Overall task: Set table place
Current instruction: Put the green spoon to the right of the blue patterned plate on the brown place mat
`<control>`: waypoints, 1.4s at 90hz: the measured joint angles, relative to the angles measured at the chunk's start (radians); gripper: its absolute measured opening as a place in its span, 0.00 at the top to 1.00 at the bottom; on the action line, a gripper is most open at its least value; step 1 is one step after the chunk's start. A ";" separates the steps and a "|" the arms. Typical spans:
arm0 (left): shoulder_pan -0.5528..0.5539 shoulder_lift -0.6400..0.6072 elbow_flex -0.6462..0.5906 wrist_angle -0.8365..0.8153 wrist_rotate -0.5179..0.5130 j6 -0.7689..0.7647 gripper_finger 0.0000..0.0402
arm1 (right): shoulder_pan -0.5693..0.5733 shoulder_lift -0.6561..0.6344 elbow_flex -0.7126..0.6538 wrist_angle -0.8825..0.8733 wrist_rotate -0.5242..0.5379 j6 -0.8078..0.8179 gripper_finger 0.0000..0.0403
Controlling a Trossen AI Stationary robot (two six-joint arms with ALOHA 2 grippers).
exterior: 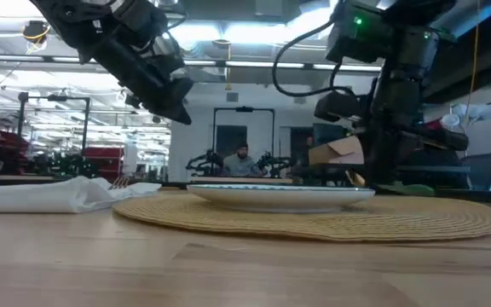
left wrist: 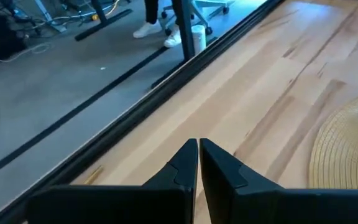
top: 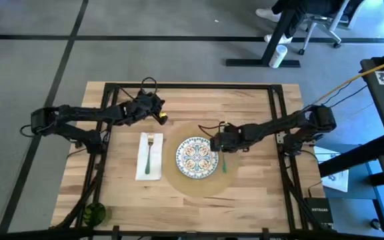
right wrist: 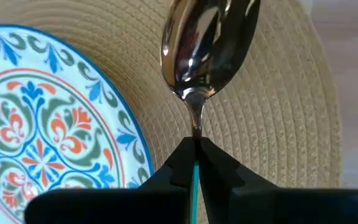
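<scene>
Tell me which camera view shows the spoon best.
The right wrist view shows the spoon best: its shiny bowl shows at the top centre of the frame, its neck pinched in the right end effector above the placemat. The high view shows only its green handle beside the plate. The other views show nothing clear.

Floor: grey concrete [top: 32, 67] crossed by dark strips
Seating: office chair [top: 322, 30] on castors beyond the table's far edge
Cup: white [top: 280, 55], near the chair
Ceiling: bright light panels [exterior: 228, 34]
Person: seated [exterior: 242, 160] far behind the table
</scene>
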 joint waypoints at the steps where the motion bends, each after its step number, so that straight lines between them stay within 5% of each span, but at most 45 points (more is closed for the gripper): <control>1: 0.000 0.000 0.000 -0.002 0.000 0.000 1.00 | 0.001 0.000 0.000 0.000 0.000 0.003 1.00; 126: -0.010 0.000 0.000 -0.056 0.002 -0.027 1.00 | 0.010 0.086 0.003 0.069 0.001 -0.009 1.00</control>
